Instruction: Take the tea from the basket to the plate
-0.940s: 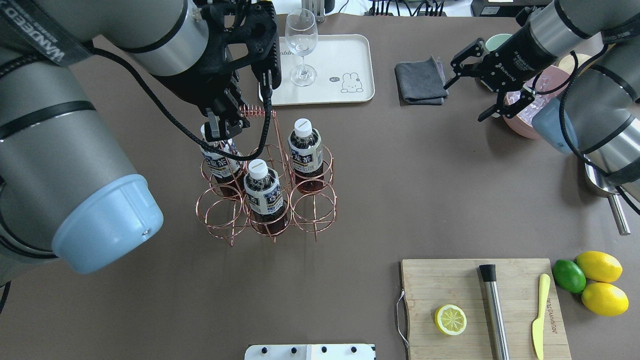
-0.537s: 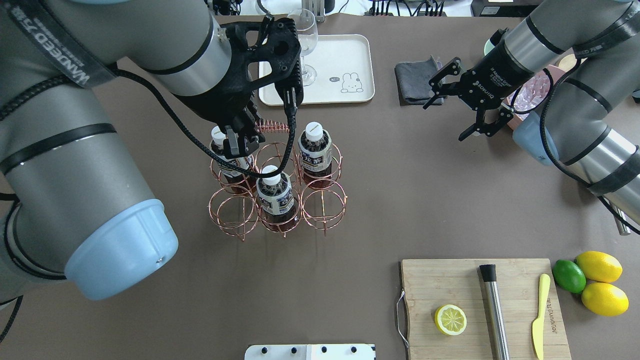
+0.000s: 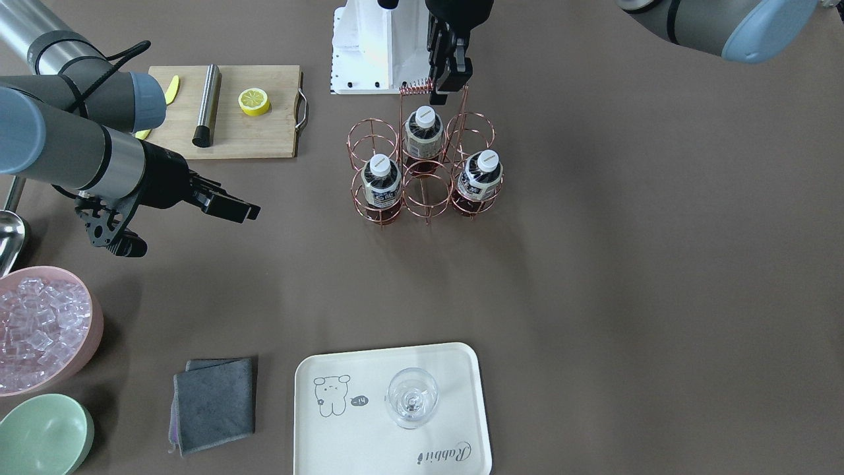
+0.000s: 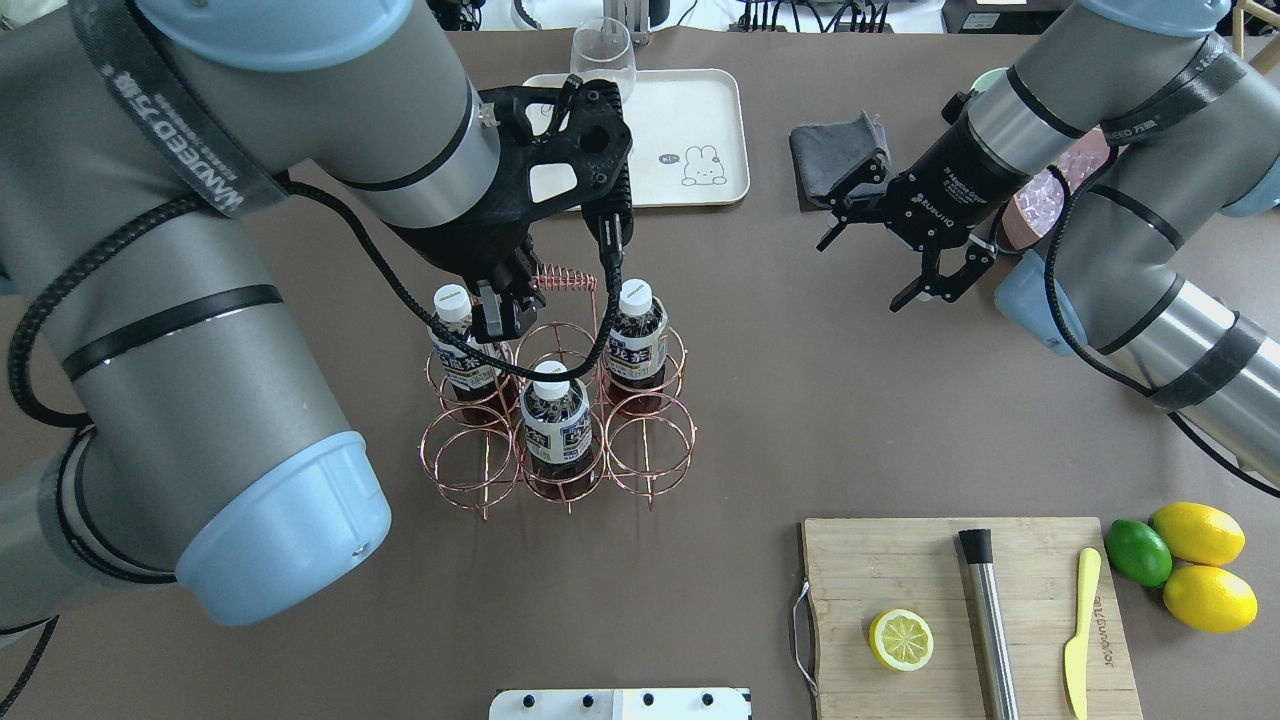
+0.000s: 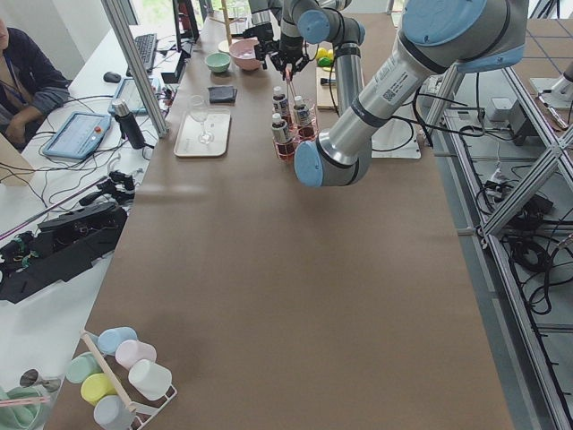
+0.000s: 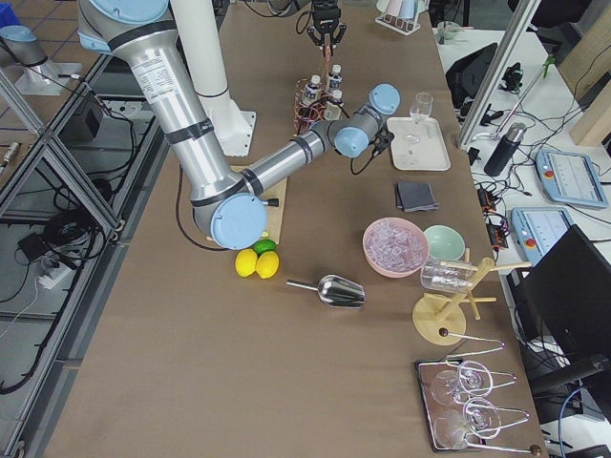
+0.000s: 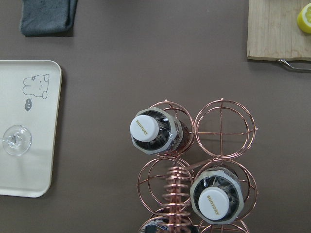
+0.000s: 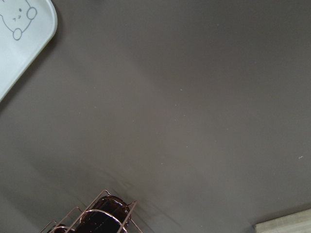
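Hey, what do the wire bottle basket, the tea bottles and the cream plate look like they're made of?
The basket looks like thin metal wire, shiny rose-gold, perhaps copper plating. The tea bottles look like clear plastic: dark liquid shows through, with white caps. The plate looks matte cream, probably plastic or melamine; unsure.

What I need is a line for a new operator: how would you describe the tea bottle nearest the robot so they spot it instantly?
On the brown table, find the copper wire basket, robot-side of the cream tray. The tea bottle stands in the middle cell of its robot-side row, empty rings either side; the other two fill the tray-side row's end cells.
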